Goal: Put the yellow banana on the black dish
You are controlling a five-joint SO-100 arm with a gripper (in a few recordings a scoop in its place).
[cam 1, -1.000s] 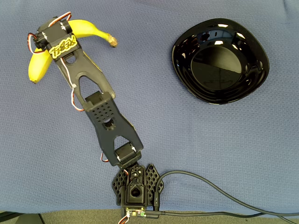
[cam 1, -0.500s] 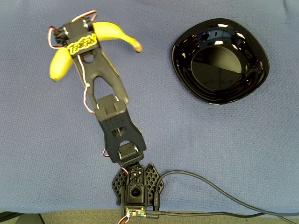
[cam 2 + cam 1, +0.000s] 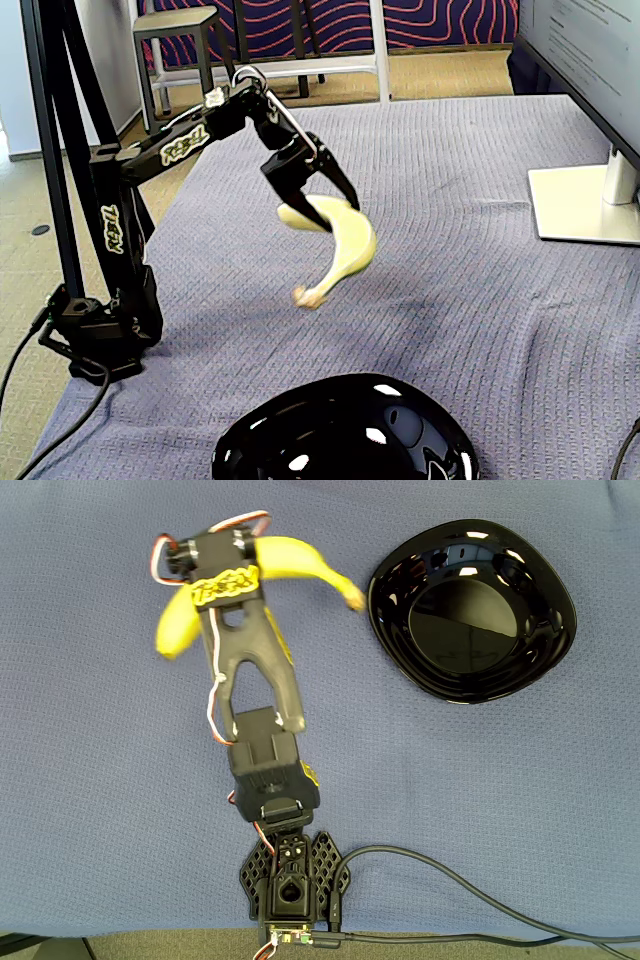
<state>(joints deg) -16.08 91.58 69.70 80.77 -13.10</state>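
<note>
The yellow banana (image 3: 300, 560) (image 3: 345, 245) hangs in the air above the blue cloth, clamped at its middle by my black gripper (image 3: 235, 555) (image 3: 335, 205), which is shut on it. In the overhead view its stem tip points right and nearly reaches the left rim of the black dish (image 3: 470, 610). The fixed view has the banana drooping stem-down, well clear of the cloth, with the glossy black dish (image 3: 345, 435) at the bottom edge in front of it. The dish holds nothing.
A blue-grey cloth (image 3: 480, 800) covers the table. The arm's base (image 3: 290, 880) sits at the near edge with a black cable (image 3: 480, 900) trailing right. A monitor stand (image 3: 585, 200) rests on the right of the table in the fixed view. Chairs stand beyond the table.
The arm has swung right with the banana in its grip, carrying it from the far left to just beside the dish's left rim.
</note>
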